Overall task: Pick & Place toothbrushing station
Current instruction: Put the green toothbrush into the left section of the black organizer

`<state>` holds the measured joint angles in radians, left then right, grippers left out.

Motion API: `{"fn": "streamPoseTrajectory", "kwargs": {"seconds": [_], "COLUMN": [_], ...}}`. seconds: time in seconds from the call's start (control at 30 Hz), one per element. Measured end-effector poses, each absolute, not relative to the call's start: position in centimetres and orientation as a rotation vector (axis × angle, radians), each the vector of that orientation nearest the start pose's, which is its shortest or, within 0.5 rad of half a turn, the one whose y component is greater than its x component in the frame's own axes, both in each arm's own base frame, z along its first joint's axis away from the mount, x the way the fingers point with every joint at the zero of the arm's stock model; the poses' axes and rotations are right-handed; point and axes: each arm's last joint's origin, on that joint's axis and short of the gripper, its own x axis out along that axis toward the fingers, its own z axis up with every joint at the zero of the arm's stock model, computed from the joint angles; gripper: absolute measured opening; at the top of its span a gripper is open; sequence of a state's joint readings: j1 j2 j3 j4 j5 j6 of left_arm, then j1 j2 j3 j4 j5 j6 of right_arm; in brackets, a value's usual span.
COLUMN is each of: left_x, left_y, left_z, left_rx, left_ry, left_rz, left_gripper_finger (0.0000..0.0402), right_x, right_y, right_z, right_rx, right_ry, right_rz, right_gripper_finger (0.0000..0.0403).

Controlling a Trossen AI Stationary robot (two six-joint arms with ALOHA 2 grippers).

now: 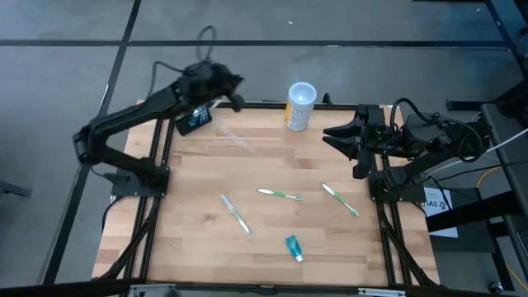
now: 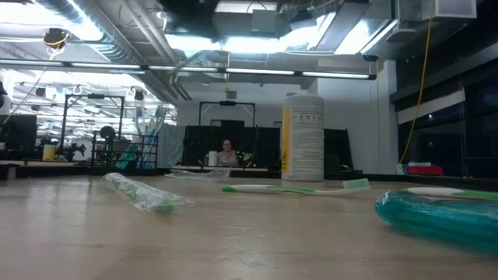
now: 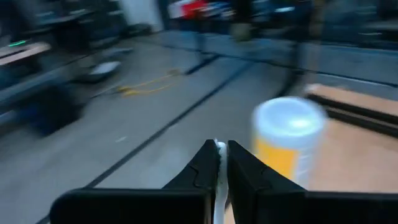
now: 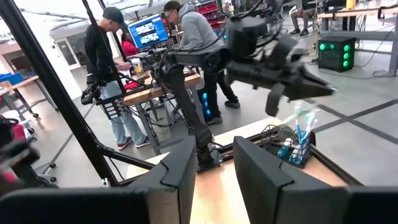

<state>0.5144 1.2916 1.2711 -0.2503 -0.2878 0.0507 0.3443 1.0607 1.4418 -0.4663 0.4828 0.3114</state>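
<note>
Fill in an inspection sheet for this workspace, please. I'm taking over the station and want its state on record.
Surface: wooden tabletop in a black frame; no spills seen.
Job's things: toothbrushing station at the back left corner, with brushes standing in it.
Clutter: white-and-yellow cup upright at the back; three green toothbrushes and a teal tube lying loose.
Claws: left claw raised near the station, shut on a thin white item; right claw open, at the table's right edge.
Cables: black loop behind the left arm; yellow cable off the right side.
Surroundings: people at benches beyond the table.
</note>
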Motion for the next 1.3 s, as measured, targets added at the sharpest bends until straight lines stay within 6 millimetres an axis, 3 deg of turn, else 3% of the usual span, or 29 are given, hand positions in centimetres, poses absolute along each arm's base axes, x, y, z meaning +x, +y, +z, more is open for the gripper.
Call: {"fn": "streamPoseTrajectory", "kwargs": {"seconds": [0.23,0.53,0.8,0.97,1.07,1.3], "left_x": [18.4,13.6,13.3,13.0,12.9,12.3], "left_y": [13.0,10.5,10.7,11.4,11.8,12.3], "left_z": [36.0,31.5,27.4,25.1,24.9,27.0], "left_rx": [-0.096,-0.156,-0.187,-0.185,-0.148,-0.058], "left_ry": [0.222,0.044,-0.193,-0.236,-0.205,-0.26], "left_rz": [1.111,1.579,1.776,1.846,1.865,1.858], "left_gripper_finger": [0.0012,0.0012,0.0012,0.0012,0.0012,0.0012], "right_x": [18.3,18.3,18.3,18.3,18.3,18.2], "right_y": [5.1,5.1,5.0,5.0,5.0,4.9], "right_z": [47.3,47.3,47.3,47.4,47.4,47.4], "right_rx": [0.264,0.27,0.299,0.323,0.332,0.343], "right_ry": [0.057,0.052,0.045,0.032,0.029,0.021], "right_rz": [-0.149,-0.165,-0.188,-0.208,-0.208,-0.226], "right_gripper_finger": [0.011,0.011,0.011,0.011,0.011,0.011]}}
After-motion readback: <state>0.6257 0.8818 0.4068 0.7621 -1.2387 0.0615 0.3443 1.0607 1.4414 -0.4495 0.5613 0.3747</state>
